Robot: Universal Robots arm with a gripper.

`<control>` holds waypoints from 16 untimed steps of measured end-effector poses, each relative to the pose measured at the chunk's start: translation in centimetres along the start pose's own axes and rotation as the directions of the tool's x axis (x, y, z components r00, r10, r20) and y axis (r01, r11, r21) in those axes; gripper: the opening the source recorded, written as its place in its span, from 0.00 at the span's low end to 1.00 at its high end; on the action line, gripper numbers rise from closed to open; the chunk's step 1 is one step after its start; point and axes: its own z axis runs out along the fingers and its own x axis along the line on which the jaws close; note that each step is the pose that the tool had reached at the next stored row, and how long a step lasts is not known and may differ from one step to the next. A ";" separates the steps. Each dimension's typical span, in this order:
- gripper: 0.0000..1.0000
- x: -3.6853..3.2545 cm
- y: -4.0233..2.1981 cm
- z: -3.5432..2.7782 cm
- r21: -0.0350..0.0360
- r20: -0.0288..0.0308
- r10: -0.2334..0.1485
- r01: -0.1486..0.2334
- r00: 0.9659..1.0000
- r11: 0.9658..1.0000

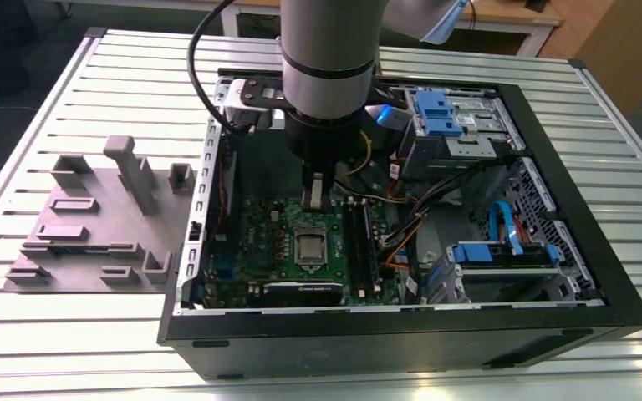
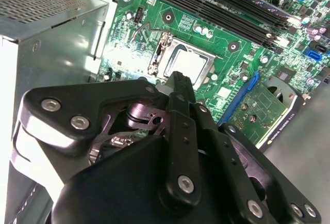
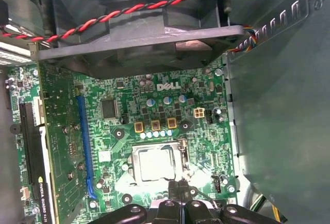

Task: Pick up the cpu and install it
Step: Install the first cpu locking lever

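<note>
Closed together with nothing between the tips, the black two-fingered claw [image 2: 178, 81] hangs inside the open black computer case [image 1: 588, 317], just above the green motherboard [image 1: 287, 221]. In the first wrist view its tips [image 3: 177, 187] sit right at one edge of the square metal-framed socket [image 3: 156, 163], touching neither frame nor chip as far as can be seen. The small flat square cpu with a silvery-grey top [image 3: 156, 164] lies flat inside that socket, its sides parallel to the frame; in the second wrist view the cpu [image 2: 186, 63] shows just past the fingertips. Beyond the socket, a black fan housing with a red-and-black twisted wire [image 3: 139, 33] overhangs the board's far edge. A grey metal wall [image 3: 281, 105] rises close beside the socket, leaving a narrow strip of board. On the socket's other side runs a blue slot [image 3: 85, 146].
</note>
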 end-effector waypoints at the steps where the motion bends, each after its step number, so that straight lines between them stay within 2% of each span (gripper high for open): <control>1: 0.10 0.00 0.00 -0.05 0.000 0.000 0.000 0.000 1.000 1.000; 16: 0.10 -0.11 -0.06 -0.05 0.000 0.000 -0.005 0.005 1.000 1.000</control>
